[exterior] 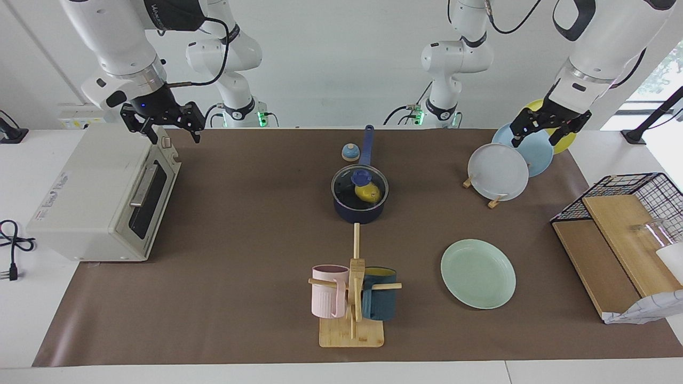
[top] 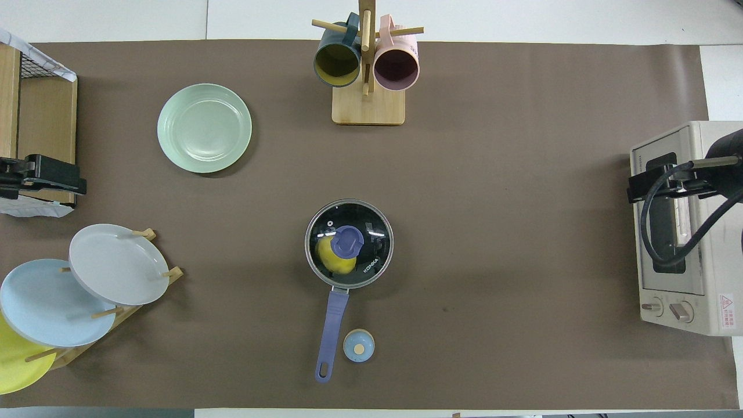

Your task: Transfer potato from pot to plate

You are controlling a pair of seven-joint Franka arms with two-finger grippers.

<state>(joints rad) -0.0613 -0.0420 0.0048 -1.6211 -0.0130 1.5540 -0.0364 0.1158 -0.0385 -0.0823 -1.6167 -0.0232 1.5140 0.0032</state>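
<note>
Mid-table sits the pot [exterior: 359,198] w/ a glass lid [top: 349,244] on; the potato [exterior: 367,192] lies inside, seen thru the glass. Plate [exterior: 478,273] lies bare, farther from the robots than the pot, toward the left arm's end. Left gripper [exterior: 543,129] hangs over the plate rack [exterior: 493,201], fingers spread, holding nothing. Right gripper [exterior: 166,127] hangs over the toaster oven [exterior: 101,194], fingers apart, holding nothing.

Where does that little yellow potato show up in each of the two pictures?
Facing view: the potato sits mid-picture inside the pot, under its glass lid.
Overhead view: the potato is again near the middle, in the pot.
Shared landmark: the wooden mug rack, farther from the robots than the pot.
</note>
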